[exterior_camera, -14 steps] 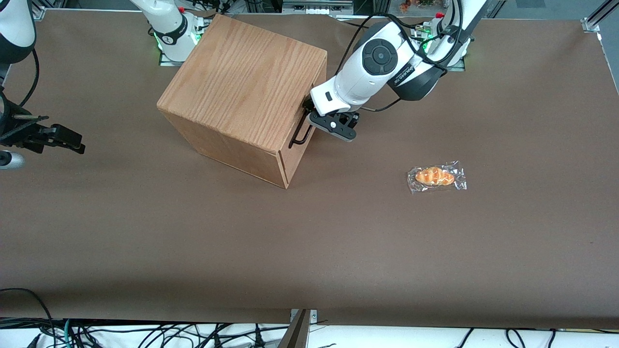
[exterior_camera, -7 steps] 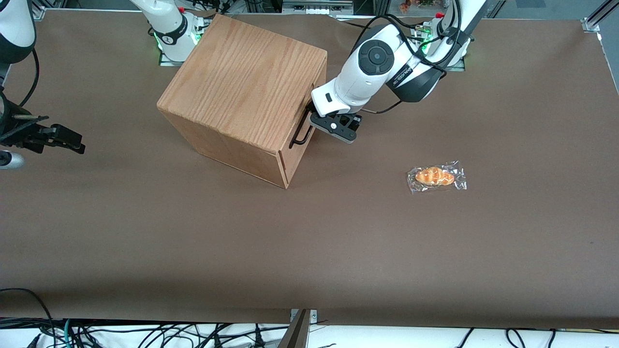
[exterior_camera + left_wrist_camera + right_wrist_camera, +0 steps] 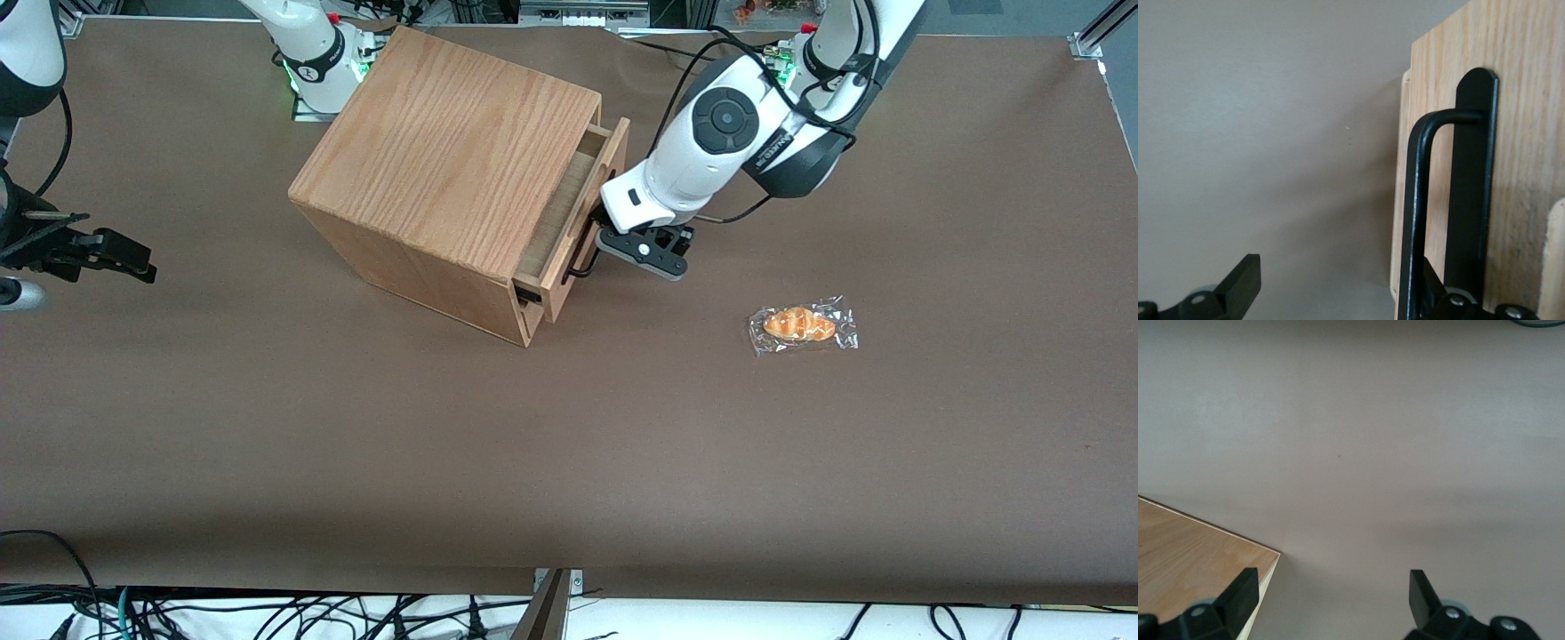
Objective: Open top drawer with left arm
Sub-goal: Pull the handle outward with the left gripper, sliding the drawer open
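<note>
The top drawer (image 3: 594, 209) stands pulled a short way out of the oak cabinet (image 3: 444, 142), and its light-wood inside shows. A thin black bar handle (image 3: 582, 255) runs along its front panel. The left arm's gripper (image 3: 612, 244) sits in front of the drawer at that handle. In the left wrist view the drawer front (image 3: 1521, 100) and handle (image 3: 1415, 200) fill one side. The gripper (image 3: 1338, 283) is open. One finger (image 3: 1441, 293) is tucked between the bar and the panel, and the other finger (image 3: 1238, 287) hangs free over the table.
A wrapped bread roll (image 3: 803, 325) lies on the brown table (image 3: 622, 444), nearer the front camera than the gripper and toward the working arm's end. The cabinet stands at an angle, with its drawer front facing the working arm.
The drawer was flush with the cabinet before and now sticks out. The gripper and handle have moved together away from the cabinet.
</note>
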You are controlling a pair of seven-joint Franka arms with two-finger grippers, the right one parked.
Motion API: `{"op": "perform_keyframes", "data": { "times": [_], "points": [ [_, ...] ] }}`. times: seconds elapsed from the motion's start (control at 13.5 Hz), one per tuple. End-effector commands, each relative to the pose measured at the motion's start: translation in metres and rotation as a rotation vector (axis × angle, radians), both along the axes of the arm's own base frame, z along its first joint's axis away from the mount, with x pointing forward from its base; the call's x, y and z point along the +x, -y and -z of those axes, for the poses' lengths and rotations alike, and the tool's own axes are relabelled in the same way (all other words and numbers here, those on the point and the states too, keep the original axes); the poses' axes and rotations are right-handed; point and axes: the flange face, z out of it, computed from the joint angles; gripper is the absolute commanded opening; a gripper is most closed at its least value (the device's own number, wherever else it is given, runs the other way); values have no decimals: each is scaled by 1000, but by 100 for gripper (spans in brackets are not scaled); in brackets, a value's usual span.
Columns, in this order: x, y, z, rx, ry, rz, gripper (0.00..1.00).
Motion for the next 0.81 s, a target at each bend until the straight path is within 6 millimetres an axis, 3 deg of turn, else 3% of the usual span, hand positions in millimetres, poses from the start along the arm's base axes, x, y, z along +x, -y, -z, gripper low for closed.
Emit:
{"op": "perform_keyframes", "data": {
  "times": [0.0,0.74],
  "points": [
    [1,-23,2,44,27,38,100],
    [20,-68,10,74,17,53,100]
  ]
}}
